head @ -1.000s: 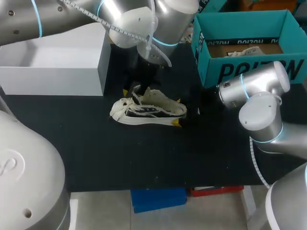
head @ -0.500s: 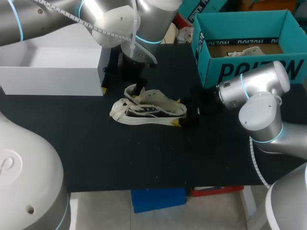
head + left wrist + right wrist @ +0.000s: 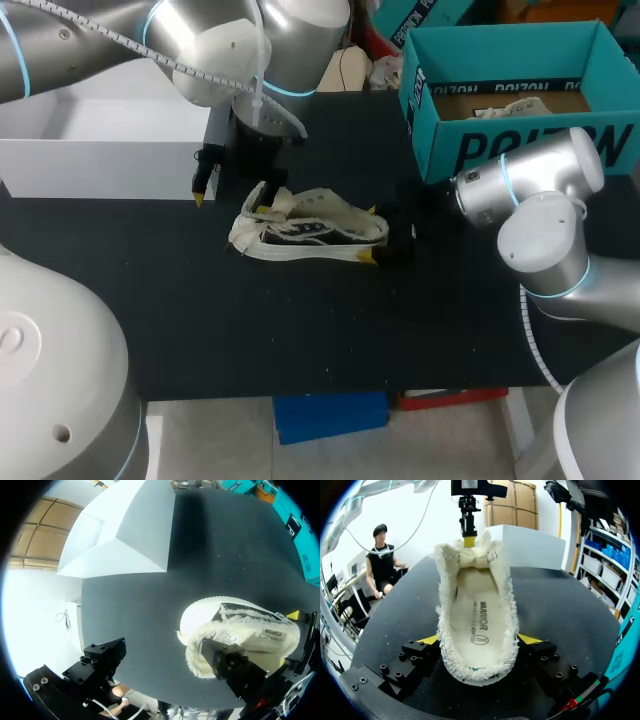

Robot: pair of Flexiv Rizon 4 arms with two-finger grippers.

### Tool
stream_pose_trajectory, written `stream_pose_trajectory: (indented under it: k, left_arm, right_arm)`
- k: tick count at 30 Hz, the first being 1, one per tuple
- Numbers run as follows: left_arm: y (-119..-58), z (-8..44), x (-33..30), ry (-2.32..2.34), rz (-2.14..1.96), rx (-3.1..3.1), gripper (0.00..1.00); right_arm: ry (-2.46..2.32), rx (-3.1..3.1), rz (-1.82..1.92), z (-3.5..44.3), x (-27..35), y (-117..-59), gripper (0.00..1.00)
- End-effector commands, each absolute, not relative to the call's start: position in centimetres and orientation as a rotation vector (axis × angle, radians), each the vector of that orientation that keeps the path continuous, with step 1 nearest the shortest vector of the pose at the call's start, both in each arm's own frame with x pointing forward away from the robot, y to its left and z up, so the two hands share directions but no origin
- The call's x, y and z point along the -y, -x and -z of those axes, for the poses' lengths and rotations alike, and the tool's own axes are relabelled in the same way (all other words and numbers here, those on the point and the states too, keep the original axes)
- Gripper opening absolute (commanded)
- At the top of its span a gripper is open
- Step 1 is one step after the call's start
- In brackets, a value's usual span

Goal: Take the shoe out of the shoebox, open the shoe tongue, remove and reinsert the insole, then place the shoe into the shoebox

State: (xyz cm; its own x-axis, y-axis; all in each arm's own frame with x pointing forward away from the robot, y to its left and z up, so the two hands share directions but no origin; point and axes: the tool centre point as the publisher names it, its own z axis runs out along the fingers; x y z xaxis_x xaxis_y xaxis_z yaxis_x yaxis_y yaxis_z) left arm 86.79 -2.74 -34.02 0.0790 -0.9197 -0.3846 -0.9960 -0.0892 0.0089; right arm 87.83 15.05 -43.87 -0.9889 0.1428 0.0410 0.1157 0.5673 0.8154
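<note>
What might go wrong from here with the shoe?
The left hand is open, with only one finger at the tongue end of the shoe. With nothing pinching it, the tongue may slip off. The right hand clamps only the heel, so a pull at the far end might twist the shoe loose or drag it across the table.

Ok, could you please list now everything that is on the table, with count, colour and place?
shoe: one, cream with dark side panels, middle of the table.
insole: one, cream, inside the shoe.
shoebox: one, teal, open, far right corner.
white box: one, white, far left side.
table: one, black top.
left pincer: one, open, one finger in the shoe's opening, the other clear of it.
right pincer: one, shut on the shoe's heel.
</note>
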Motion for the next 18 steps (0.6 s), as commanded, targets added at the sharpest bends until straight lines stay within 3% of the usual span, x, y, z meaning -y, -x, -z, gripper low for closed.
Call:
stream_pose_trajectory:
  k: [1,18]
  left_arm:
    - [-87.2,35.3,3.0,2.086,-0.474,-1.900,1.00]
    - [-87.0,36.1,3.8,2.036,-0.535,-1.952,1.00]
  right_arm:
    - [-0.231,-2.755,-1.428,44.1,-15.1,-87.9,0.00]
    - [-0.231,-2.755,-1.428,44.1,-15.1,-87.9,0.00]
